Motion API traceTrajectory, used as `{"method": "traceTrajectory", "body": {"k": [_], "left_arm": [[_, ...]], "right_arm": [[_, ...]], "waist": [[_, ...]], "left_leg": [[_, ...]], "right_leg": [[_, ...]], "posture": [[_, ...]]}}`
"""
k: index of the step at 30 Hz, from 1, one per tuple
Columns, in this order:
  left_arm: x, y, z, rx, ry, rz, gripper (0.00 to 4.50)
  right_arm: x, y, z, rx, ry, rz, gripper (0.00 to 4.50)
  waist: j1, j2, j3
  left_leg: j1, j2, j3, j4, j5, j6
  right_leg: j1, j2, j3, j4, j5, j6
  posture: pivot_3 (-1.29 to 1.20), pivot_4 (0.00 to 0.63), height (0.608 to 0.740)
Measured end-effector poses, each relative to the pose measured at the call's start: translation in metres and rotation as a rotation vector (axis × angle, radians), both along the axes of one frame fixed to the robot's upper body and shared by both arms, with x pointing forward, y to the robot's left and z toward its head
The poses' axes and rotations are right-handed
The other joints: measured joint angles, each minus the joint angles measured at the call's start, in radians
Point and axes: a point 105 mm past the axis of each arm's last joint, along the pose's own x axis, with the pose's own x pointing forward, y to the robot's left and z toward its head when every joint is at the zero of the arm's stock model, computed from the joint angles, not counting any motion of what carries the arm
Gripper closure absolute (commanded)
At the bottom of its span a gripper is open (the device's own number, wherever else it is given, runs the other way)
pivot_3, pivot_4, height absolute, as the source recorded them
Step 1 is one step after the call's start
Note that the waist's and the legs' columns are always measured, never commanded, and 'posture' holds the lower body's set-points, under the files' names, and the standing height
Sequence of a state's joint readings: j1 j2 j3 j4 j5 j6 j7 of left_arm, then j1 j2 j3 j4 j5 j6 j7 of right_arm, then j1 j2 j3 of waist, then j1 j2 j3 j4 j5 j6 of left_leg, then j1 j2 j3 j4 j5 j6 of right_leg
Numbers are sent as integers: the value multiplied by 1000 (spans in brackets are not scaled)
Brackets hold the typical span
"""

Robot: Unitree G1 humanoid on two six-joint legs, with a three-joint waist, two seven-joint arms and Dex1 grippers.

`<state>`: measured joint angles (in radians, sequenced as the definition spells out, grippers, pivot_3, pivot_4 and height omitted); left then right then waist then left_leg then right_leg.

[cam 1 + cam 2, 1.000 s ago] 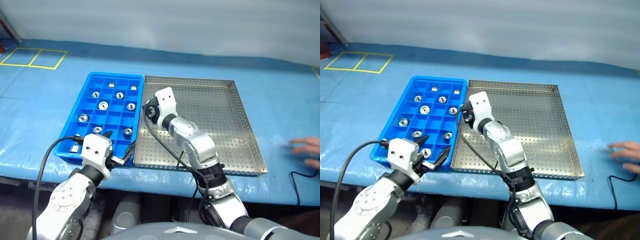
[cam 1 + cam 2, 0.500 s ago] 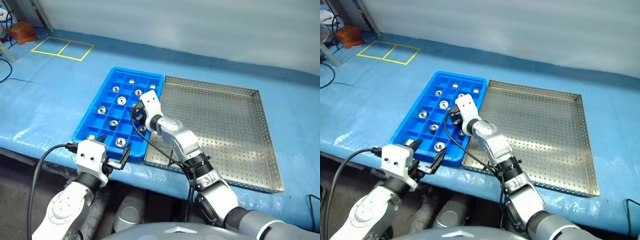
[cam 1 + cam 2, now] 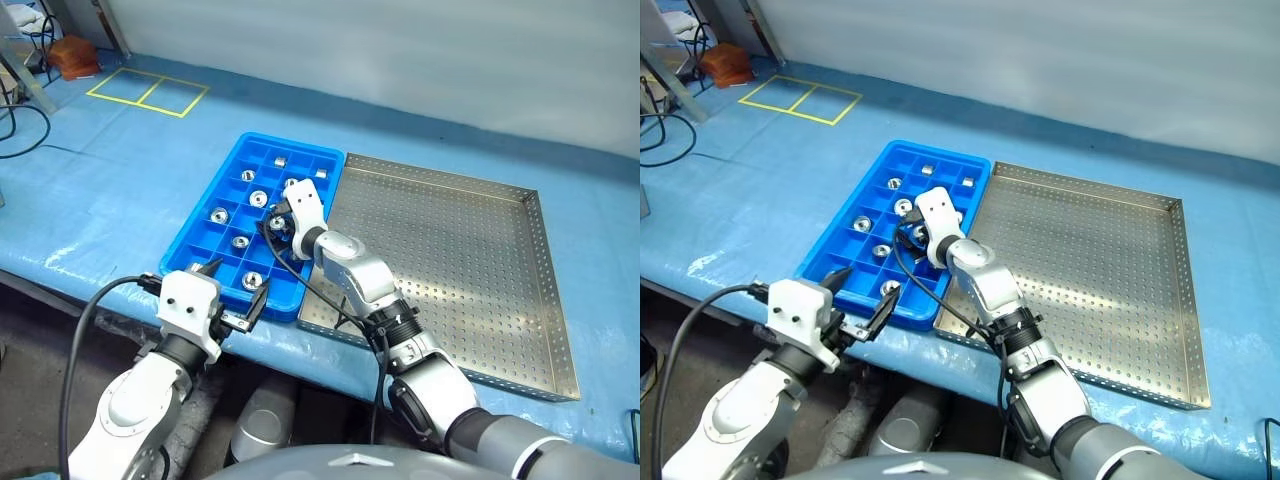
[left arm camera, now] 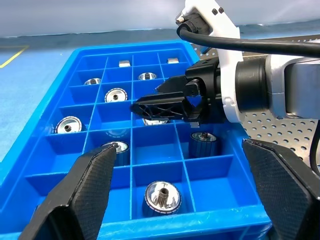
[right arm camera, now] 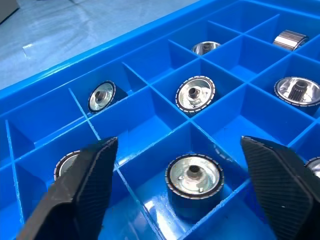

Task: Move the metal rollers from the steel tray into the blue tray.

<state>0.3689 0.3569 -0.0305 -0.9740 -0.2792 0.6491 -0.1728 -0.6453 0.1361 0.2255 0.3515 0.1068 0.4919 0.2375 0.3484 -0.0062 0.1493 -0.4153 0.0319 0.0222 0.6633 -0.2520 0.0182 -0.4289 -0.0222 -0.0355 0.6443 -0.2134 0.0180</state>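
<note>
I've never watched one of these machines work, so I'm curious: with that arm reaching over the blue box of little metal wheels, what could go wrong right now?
The right gripper hangs open low over the blue tray, a roller in the compartment right beneath it. Pulling back, a finger could catch a divider wall and jolt the tray. Its cable loops close over the tray and might snag. The left gripper, open at the tray's near edge, could bump it.

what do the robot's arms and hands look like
Both arms are silver-grey metal segments with black joint rings. Each ends in a white boxy wrist block carrying the left hand and right hand, each with two black ridged fingers. A black cable loops along each arm.
</note>
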Motion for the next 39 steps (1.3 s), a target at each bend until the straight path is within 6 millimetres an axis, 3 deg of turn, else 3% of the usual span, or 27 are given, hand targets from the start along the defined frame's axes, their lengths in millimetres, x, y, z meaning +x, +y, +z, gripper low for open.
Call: {"method": "traceTrajectory", "body": {"k": [4, 9, 17, 24, 31, 39], "left_arm": [[7, -2, -1, 1, -2, -26, 76], [23, -1, -1, 24, -10, -51, 76], [58, -5, -1, 63, -15, -105, 76], [74, -19, -1, 77, -20, -201, 76], [80, -21, -23, 71, 38, -189, 76], [79, -23, -25, 36, 28, -162, 76]], "right_arm": [[-4, -10, 9, 22, -22, -6, 22], [-21, -44, 27, 13, -98, 17, 22], [-49, -102, 21, -103, -105, -67, 22], [-81, -120, 3, -125, -33, -100, 22], [-91, -138, -1, -134, 2, -185, 22], [-98, -142, -6, -134, 34, -214, 22]], "waist": [[-6, 0, 0], [-36, 0, 0], [-191, 0, 0], [-317, 0, 0], [-335, -1, 0], [-333, -1, 0]], "left_leg": [[-1, -1, -1, 0, 0, 0], [-2, -2, -2, 1, 0, 0], [-1, -3, -3, 2, 0, 0], [3, -2, -2, 0, 0, 0], [4, -2, -1, 2, 1, 1], [4, -2, 1, 3, 2, 3]], "right_leg": [[0, 0, 0, -1, 0, 1], [1, -2, -1, -1, 0, 1], [2, -2, -1, 0, 1, 1], [2, -1, 6, 2, 2, -1], [2, -1, 8, 3, 2, 3], [2, -2, 11, 3, 3, 5]], "posture": [[381, 150, 740], [254, 150, 740], [96, 150, 740], [34, 150, 740], [37, 150, 740], [51, 150, 740]]}}
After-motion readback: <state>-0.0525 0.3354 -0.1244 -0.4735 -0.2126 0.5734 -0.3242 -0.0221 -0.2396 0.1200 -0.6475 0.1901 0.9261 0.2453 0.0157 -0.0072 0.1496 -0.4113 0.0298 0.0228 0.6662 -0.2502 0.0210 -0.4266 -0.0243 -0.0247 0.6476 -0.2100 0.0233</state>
